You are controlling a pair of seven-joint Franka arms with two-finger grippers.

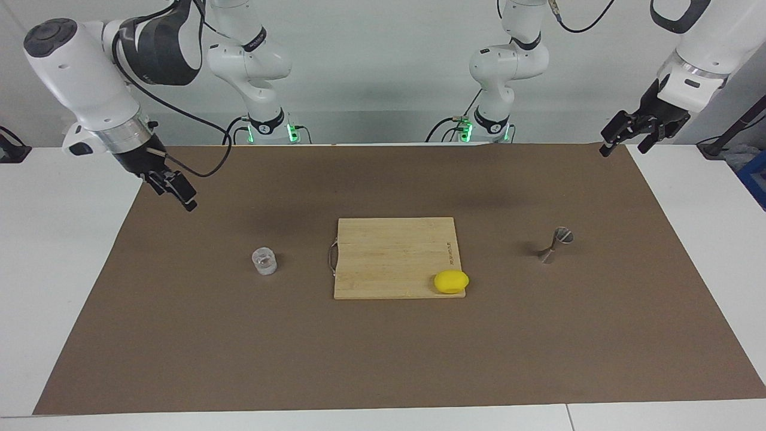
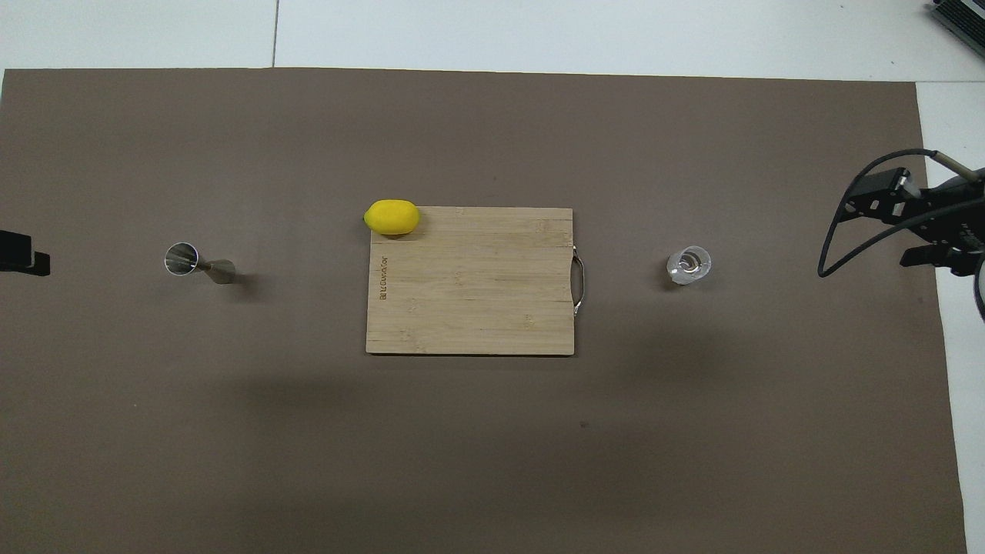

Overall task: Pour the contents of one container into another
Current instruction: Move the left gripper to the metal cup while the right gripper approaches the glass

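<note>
**Pour not started — both grippers empty, up at the mat's two side edges**

Mat: brown, covers most of the worktop, carries everything.

Board: bamboo, mid-mat, metal handle on the edge toward the R arm's end.

R gripper: in the air over the mat's side edge, about level with the cup, R arm's end. Angled down toward the mat. Fingers spread, nothing between them.

L gripper: in the air by the opposite side edge, about level with the jigger, L arm's end. Fingers spread, empty. Overhead view only catches its tip at the frame edge.

Lemon: on the board corner farthest from the robots, L arm's end, overhanging the edge a bit. Not part of the job.

Glass cup: the source. Upright on the mat, beside the board's handle edge, toward R arm's end. Can't tell fill level.

Jigger: the target. Upright on the mat, well apart from the board, toward L arm's end. Open cone up.

Risks, imo:
- Cup is short + clear w/ smooth walls: a high or off-centre pinch could slip or tip it.
- Jigger has a narrow base and small mouth: any nudge probably topples it, and pouring off-centre or too fast puts liquid on the mat.
- Cup and jigger sit at opposite ends w/ board + lemon between: a low carry could clip the lemon.
</note>
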